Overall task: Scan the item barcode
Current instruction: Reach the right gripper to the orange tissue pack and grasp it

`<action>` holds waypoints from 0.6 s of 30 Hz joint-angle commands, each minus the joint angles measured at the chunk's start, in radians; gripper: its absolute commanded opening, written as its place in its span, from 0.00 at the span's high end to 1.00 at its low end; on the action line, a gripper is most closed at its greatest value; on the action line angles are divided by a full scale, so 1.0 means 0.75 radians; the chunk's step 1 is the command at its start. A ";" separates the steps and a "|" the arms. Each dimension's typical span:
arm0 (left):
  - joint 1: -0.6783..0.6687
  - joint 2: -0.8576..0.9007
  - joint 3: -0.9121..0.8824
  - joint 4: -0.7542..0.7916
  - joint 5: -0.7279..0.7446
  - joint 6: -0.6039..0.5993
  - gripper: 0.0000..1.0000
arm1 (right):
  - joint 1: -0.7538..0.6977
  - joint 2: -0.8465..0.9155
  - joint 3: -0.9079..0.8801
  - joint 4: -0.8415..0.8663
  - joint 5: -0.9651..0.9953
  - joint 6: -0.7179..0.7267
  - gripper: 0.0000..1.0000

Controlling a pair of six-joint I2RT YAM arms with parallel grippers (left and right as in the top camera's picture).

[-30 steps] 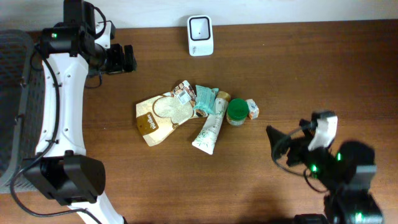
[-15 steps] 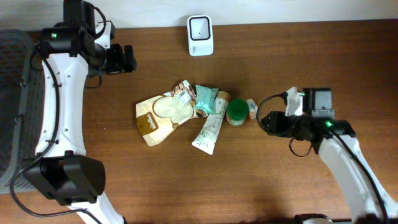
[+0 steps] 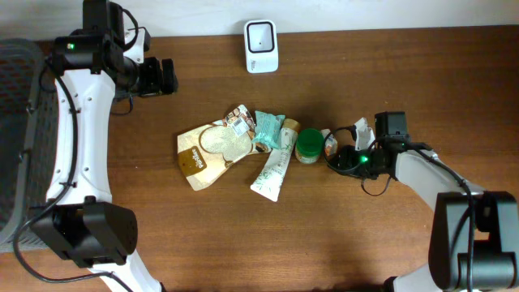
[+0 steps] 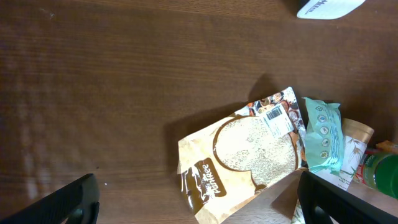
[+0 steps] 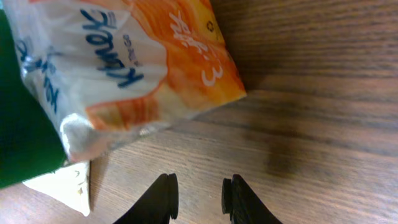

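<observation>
right gripper [image 5: 199, 186] just beside orange sachet [image 5: 165, 59], seemingly apart

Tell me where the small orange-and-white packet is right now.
Overhead, the orange-and-white packet lies at the right end of the item pile, just right of the green-lidded jar; the right pincer sits close to its right, not gripping it.

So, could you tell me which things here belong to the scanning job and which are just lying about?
Job: scanner, orange packet, right gripper next to it.
Lying about for now: brown pouch, teal packet, tube, green-lidded jar, grey basket.
</observation>
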 commanded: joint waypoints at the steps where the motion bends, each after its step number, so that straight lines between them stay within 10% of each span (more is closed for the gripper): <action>1: 0.005 0.003 0.001 -0.002 0.014 0.025 0.01 | 0.009 0.054 0.015 0.043 -0.057 0.084 0.74; 18: 0.005 0.003 0.001 -0.002 0.014 0.025 0.01 | -0.105 0.104 0.034 0.256 0.095 0.223 0.74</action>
